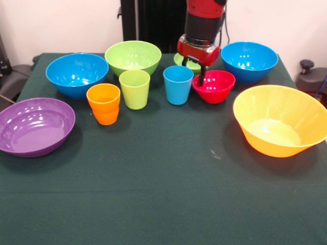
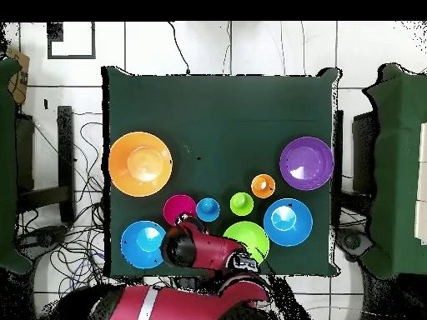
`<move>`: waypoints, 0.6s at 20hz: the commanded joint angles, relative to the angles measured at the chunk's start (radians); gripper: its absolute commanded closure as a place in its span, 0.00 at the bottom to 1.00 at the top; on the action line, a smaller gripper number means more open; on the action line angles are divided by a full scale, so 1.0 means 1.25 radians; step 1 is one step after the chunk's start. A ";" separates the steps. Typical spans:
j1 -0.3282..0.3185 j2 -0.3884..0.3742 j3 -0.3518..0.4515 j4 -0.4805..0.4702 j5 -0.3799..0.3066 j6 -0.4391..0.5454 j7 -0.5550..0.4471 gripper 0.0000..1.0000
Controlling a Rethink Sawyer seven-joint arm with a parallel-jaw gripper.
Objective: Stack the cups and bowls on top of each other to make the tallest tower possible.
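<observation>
Nothing is stacked; every piece stands alone on the green table point(image 1: 163, 194). The orange cup point(image 1: 103, 103), lime green cup point(image 1: 135, 89) and blue cup point(image 1: 178, 84) stand in a row. My gripper point(image 1: 194, 74) is low beside the blue cup. Its fingers are apart and hold nothing. One fingertip point(image 1: 202, 77) is at the small red bowl's point(image 1: 214, 86) left rim. The small green bowl point(image 1: 190, 63) lies just behind, partly hidden by the gripper. In the overhead view the arm point(image 2: 200, 248) covers the gripper beside the red bowl point(image 2: 177, 207).
The big yellow-orange bowl point(image 1: 278, 121) is at the right, and the purple shallow bowl point(image 1: 33, 126) at the left. Blue bowls stand at the back left point(image 1: 76, 74) and back right point(image 1: 249, 61). The large green bowl point(image 1: 133, 57) is at the back centre.
</observation>
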 commanded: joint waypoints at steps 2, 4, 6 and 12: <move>-0.002 0.061 0.061 -0.060 -0.012 -0.034 0.087 0.00; 0.011 0.067 0.062 -0.064 -0.003 -0.039 0.095 0.00; 0.012 0.060 0.062 -0.064 0.000 -0.031 0.094 0.00; 0.035 0.051 0.066 -0.051 0.013 -0.029 0.108 0.00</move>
